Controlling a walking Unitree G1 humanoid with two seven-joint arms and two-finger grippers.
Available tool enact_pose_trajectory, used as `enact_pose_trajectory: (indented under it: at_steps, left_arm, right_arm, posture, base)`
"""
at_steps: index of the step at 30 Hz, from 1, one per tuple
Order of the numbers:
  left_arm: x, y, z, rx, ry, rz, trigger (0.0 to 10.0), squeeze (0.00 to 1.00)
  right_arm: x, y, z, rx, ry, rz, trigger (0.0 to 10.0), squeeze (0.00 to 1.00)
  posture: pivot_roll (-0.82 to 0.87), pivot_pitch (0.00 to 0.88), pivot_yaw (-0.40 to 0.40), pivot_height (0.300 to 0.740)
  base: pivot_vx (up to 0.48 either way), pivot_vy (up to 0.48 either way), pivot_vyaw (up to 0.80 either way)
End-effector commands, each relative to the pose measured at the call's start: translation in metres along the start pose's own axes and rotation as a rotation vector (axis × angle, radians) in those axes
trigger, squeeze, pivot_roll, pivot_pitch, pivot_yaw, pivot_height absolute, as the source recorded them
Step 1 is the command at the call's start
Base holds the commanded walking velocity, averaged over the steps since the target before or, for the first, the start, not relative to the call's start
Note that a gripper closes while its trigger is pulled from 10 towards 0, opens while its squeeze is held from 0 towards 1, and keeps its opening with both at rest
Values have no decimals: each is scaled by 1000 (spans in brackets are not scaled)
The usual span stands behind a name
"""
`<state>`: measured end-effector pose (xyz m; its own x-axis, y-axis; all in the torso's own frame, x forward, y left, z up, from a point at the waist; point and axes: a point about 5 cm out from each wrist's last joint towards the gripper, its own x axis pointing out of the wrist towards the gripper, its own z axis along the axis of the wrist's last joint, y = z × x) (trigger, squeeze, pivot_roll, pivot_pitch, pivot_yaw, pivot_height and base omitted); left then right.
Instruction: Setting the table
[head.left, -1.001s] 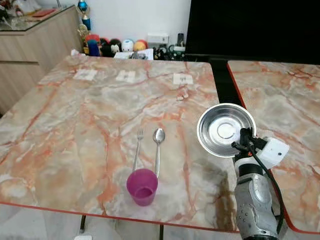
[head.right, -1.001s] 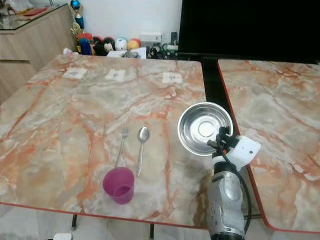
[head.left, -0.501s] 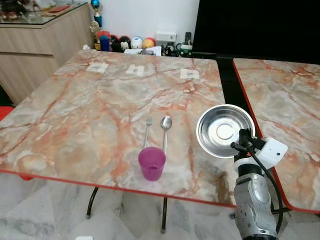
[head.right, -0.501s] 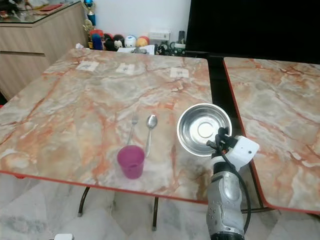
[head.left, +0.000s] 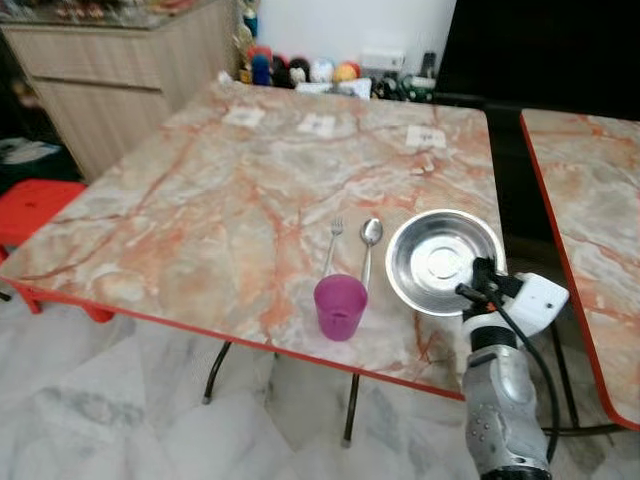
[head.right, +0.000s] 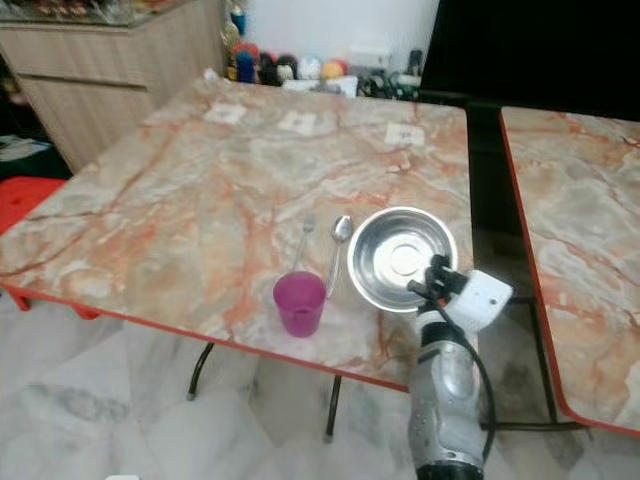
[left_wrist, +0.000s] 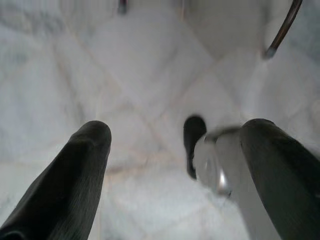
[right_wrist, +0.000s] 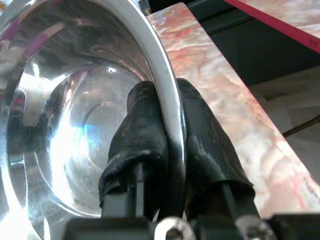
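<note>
1. Right gripper (head.left: 470, 292): clenched on the near rim of the steel bowl (head.left: 440, 258). The right wrist view shows one finger (right_wrist: 137, 135) inside the rim and the other outside, with the metal pinched between them. The hold looks firm but narrow, on a thin edge only.

2. Bowl position: carried over the near right part of the marble table (head.left: 200, 200), just right of the spoon (head.left: 368, 245). Its base is clear of the top; it looks tilted toward the camera.

3. Place setting: fork (head.left: 331, 248) and spoon lie side by side, handles toward the table's near edge. The purple cup (head.left: 340, 307) stands upright at the handle ends, close to the red edge.

4. Left gripper (left_wrist: 175, 165): fingers spread apart, holding nothing, pointing at the pale tiled floor (left_wrist: 125, 65). The arm moves along empty.

5. Step in hand, as judged: set the bowl down beside the cutlery.

6. Recommendations:
   - Level the bowl before lowering, so the base lands flat and does not rock.
   - Keep it clear of the spoon, and well inside the table's right edge beside the dark gap.
   - Release only once the base bears weight; a slick rim may slip or ring if dropped.
   - Withdraw the inner finger upward, not sideways, to avoid dragging the bowl.
</note>
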<state>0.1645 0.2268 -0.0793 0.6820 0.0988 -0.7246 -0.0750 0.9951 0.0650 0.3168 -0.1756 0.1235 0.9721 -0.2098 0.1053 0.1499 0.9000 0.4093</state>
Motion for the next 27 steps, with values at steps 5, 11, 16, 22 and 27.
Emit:
enact_pose_trajectory:
  at_steps: [5, 11, 16, 22, 27]
  left_arm:
    - [-3, 0, -9, -13, 27, 4, 10000, 0]
    - [-3, -2, -10, 15, 36, -9, 10000, 0]
    - [-3, -3, -10, 17, 37, -12, 10000, 0]
    - [-3, -5, -10, 22, 42, -16, 10000, 0]
    - [-2, -6, -10, 25, 43, -18, 10000, 0]
  right_arm:
    - [1, -4, 4, 1, -17, -18, 10000, 0]
    - [2, -4, 6, 9, -29, -21, 10000, 0]
    - [2, -4, 5, 17, -22, -22, 10000, 0]
    - [3, -5, 4, 16, -15, -23, 10000, 0]
    - [2, -3, 4, 7, -19, -18, 10000, 0]
  posture:
    - [18, 81, -19, 740]
    - [16, 73, -22, 740]
    - [15, 68, -23, 740]
    - [11, 61, -23, 740]
    - [12, 57, -23, 740]
  base:
    - [0, 0, 0]
    - [0, 0, 0]
    - [0, -64, 0]
    - [0, -324, -617]
    - [0, -324, 0]
